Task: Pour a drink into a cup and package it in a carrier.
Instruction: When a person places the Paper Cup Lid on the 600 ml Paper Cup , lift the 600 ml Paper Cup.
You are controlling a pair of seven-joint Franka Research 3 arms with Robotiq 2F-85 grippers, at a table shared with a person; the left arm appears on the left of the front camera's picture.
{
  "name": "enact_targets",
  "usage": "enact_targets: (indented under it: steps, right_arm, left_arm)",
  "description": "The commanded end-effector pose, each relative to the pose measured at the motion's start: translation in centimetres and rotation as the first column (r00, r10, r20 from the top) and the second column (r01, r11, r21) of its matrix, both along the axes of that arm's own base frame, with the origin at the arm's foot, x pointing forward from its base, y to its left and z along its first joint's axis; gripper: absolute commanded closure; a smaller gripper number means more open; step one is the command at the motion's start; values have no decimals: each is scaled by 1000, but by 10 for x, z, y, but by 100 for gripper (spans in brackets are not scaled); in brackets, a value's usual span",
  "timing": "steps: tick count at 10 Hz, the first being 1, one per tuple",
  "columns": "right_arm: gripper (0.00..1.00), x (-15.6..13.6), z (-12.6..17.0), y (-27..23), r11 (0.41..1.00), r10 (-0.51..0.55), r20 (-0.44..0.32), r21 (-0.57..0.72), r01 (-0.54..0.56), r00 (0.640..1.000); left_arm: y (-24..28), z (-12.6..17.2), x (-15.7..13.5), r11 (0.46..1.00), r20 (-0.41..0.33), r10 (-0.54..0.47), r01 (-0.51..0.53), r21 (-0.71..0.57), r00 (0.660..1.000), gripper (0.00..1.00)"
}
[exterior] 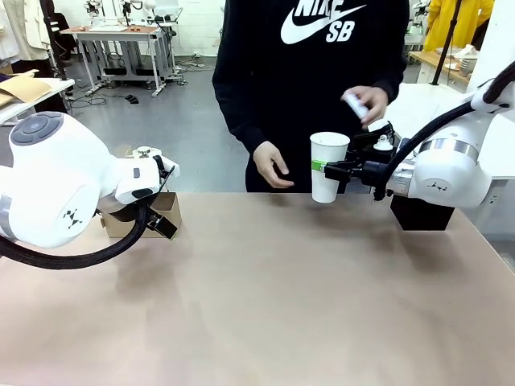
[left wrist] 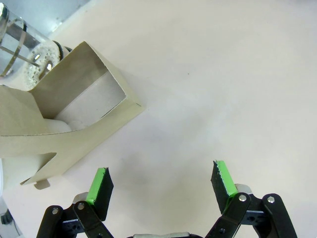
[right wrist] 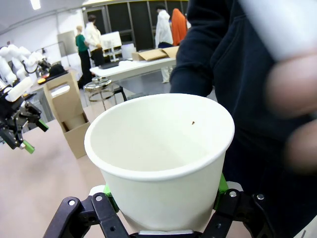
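At the far edge of the table (exterior: 265, 289), my right hand (exterior: 326, 167) grips the tall white paper cup (exterior: 330, 153) by its sides, upright and empty inside, just in front of the person. The person's lower hand (exterior: 272, 165) hangs near the cup; the person's raised hand (exterior: 366, 104) holds a small white thing, too blurred to name. My left hand (left wrist: 161, 181) hovers over bare table, fingers spread wide and holding nothing, just beside the tan cardboard carrier (left wrist: 74, 114). Behind the carrier stands a glass jug (left wrist: 20, 44) with steel bands; I cannot tell its contents.
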State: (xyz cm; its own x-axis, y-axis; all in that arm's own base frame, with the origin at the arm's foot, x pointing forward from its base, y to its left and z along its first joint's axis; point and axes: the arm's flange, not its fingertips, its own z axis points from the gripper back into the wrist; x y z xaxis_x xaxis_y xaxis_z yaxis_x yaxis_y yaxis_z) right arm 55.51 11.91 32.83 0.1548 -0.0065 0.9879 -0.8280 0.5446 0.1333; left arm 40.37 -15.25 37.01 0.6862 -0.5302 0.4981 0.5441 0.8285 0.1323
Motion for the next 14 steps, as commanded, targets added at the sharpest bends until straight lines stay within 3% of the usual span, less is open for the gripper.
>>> enact_targets:
  steps: [1, 14]
  right_arm:
    - [20, 1, 4, 3, 1000, -9, -1, 12, 9, 1000]
    - [20, 1, 4, 3, 1000, -9, -1, 12, 9, 1000]
  left_arm:
    - [1, 0, 0, 1000, 0, 0, 0, -3, 1000, 0]
    - [1, 0, 0, 1000, 0, 0, 0, -3, 1000, 0]
